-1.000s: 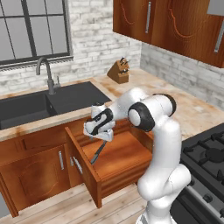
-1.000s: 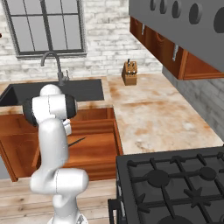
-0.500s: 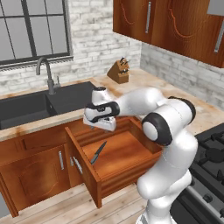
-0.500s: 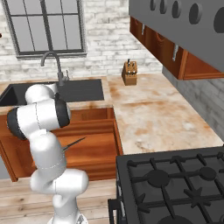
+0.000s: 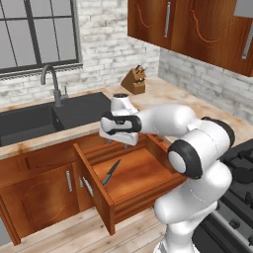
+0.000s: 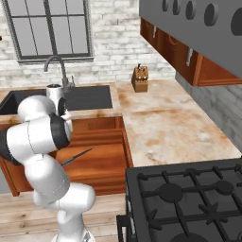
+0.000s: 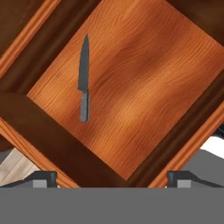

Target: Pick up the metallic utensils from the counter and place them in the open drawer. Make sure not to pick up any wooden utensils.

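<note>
The gripper [image 5: 120, 143] hangs spread and empty over the open drawer [image 5: 148, 174]; below it lies the knife [image 7: 83, 81] — likely light, stiff, slick; best pinched across its handle.

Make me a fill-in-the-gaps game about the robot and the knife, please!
1. The knife lies flat inside the ____.
2. The gripper holds ____.
3. The knife block stands on the counter near the brick ____.
4. The drawer is pulled ____.

Missing words: drawer; nothing; wall; open
</note>
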{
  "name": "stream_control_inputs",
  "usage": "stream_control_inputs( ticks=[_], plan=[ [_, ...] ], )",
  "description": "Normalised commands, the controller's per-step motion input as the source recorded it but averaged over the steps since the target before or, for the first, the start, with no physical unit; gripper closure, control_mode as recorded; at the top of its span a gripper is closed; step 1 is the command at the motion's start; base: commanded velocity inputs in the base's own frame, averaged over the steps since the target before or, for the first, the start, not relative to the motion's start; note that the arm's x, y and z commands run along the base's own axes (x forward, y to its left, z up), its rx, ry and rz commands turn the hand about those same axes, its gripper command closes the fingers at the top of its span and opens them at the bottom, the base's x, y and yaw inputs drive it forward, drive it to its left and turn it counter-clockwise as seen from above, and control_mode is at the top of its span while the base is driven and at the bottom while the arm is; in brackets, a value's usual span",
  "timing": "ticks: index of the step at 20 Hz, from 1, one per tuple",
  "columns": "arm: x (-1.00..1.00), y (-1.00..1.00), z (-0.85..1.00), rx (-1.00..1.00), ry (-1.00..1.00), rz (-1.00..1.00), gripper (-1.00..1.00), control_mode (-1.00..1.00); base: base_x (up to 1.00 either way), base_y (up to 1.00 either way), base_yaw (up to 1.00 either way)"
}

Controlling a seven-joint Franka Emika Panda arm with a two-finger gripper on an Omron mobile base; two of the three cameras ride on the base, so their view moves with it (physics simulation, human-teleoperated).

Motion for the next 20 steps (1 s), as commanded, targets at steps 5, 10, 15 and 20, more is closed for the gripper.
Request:
stream_control_inputs(
  ticks=[5,10,15,20],
  plan=[
    [-0.59,-0.23,0.19,0.01,-0.07,0.14,-1.00,-1.00,0.00,0.00,0.00],
    [-0.94,-0.15,0.46,-0.05,-0.14,0.23,-1.00,-1.00,0.00,0.00,0.00],
    [-0.57,-0.26,0.48,-0.10,-0.06,0.30,-1.00,-1.00,0.00,0.00,0.00],
    [-0.42,-0.29,0.58,-0.03,-0.13,0.27,-1.00,-1.00,0.00,0.00,0.00]
  ],
)
